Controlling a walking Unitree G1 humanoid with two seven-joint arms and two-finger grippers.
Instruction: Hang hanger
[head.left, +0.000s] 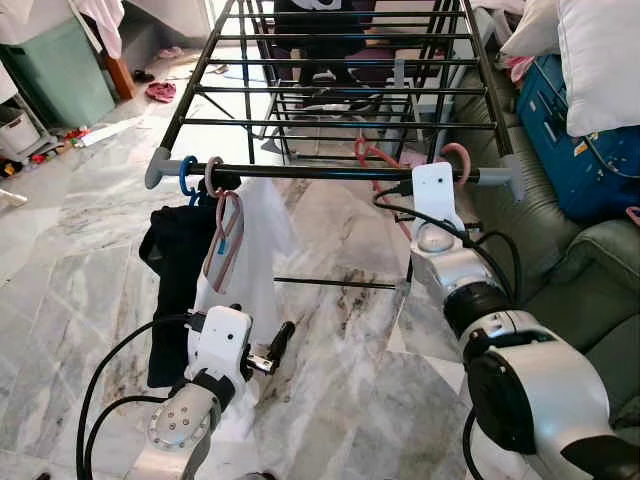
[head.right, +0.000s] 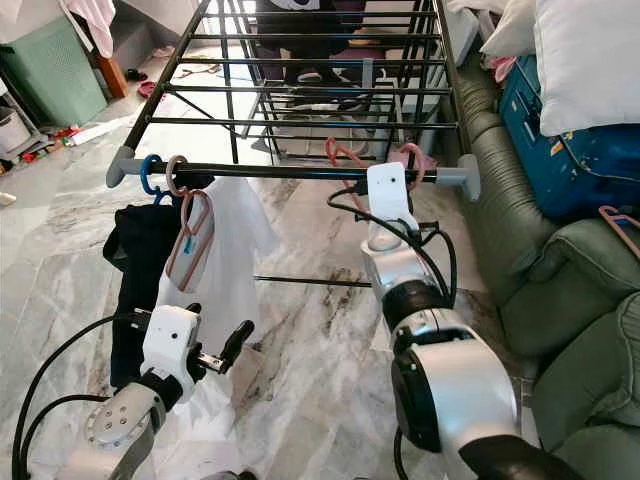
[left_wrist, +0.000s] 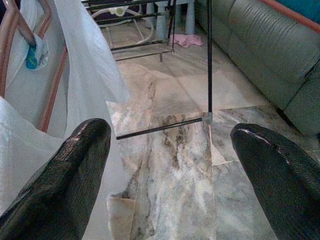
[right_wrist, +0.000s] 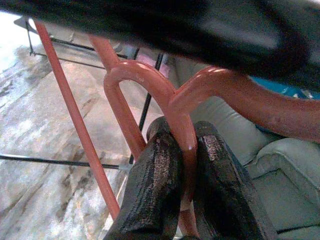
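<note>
my right pincer (right_wrist: 182, 165) is clamped on the neck of a pink hanger (right_wrist: 150, 80), fingers (right_wrist: 155, 185) pinched tight on either side of the rod just under its hook. in the head view that hanger (head.left: 372, 155) sits right of centre, its hook up at the front rail (head.left: 330, 172) of the drying rack (head.left: 330, 60), hook tip curling over near the rail's right end; i can't tell if it bears on the rail. right arm reaches up to it from lower right.

left pincer (left_wrist: 165, 150) low in the lower left of the head view, fingers (left_wrist: 65, 175) spread wide, holding nothing, pointing toward the marble floor (head.left: 330, 330).

left end of the rail: a blue hook (head.left: 186, 175) and a second pink hanger (head.left: 222, 235) carrying a white garment (head.left: 262, 260), with a dark garment (head.left: 175, 270) beside it. green sofa (head.left: 570, 250) at right edge.
</note>
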